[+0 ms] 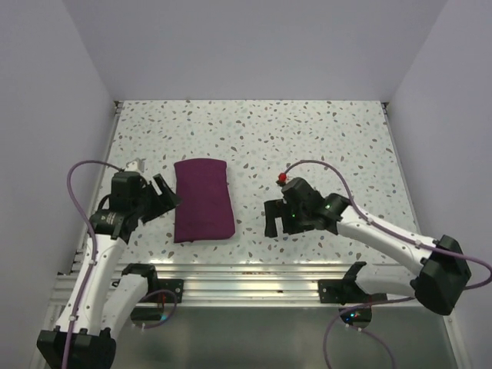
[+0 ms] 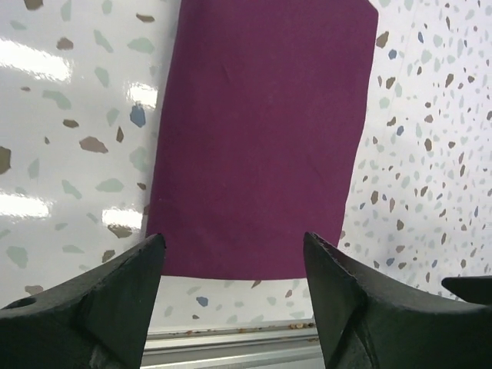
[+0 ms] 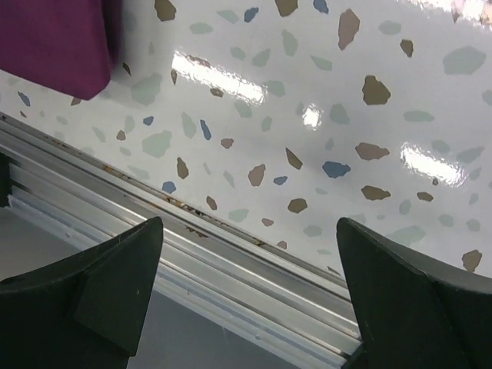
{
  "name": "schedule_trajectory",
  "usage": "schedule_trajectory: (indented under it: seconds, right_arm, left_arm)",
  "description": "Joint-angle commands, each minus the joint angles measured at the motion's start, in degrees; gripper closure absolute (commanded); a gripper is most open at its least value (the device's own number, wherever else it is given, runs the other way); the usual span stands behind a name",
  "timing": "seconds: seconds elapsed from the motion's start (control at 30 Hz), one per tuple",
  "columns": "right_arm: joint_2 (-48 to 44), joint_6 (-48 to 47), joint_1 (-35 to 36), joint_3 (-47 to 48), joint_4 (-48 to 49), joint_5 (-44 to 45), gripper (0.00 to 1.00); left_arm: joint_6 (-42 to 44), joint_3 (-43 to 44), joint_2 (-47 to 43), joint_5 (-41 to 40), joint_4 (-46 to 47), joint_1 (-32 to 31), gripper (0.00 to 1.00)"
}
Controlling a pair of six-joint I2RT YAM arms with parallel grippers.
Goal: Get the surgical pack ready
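**A:** Overhead view: what is lying where?
**B:** Surgical pack (image 1: 204, 200), a folded plum bundle, is lying flat on the table (image 1: 307, 138). Left gripper (image 1: 160, 196) is hovering just beside its left edge. Right gripper (image 1: 270, 219) is sitting well apart, to the pack's right.
**A:** Left wrist?
**B:** Jaws are standing wide, framing the pack's rail-side edge and holding nothing.
**A:** Right wrist?
**B:** Jaws are spread wide, empty. Only the pack's corner is showing, beyond the rail (image 3: 192, 254).
**A:** Step?
**B:** Folding looks finished, I'd judge. The next move is probably calling for squaring or gripping that edge.

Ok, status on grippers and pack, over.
Left gripper open, empty, at left of pack. Right gripper open, empty, apart on its right. Pack folded, lying flat. No obstruction seen.
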Motion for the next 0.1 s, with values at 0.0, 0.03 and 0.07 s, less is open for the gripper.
schedule_trajectory:
  seconds: [0.0, 0.03, 0.07]
  right_arm:
    - [-3.2, 3.2, -0.8, -4.4, 3.3, -0.6, 0.01]
    - [-3.9, 3.3, -1.0, -5.3, 3.3, -0.3, 0.01]
    - [-6.0, 3.0, -1.1, -5.8, 3.3, 0.1, 0.01]
  left_arm:
    - [-4.0, -2.4, -1.8, 4.4, 2.3, 0.0, 0.23]
    - [-4.4, -3.5, -2.4, 4.7, 2.8, 0.0, 0.23]
    - [-4.9, -4.0, -3.7, 5.2, 3.0, 0.0, 0.23]
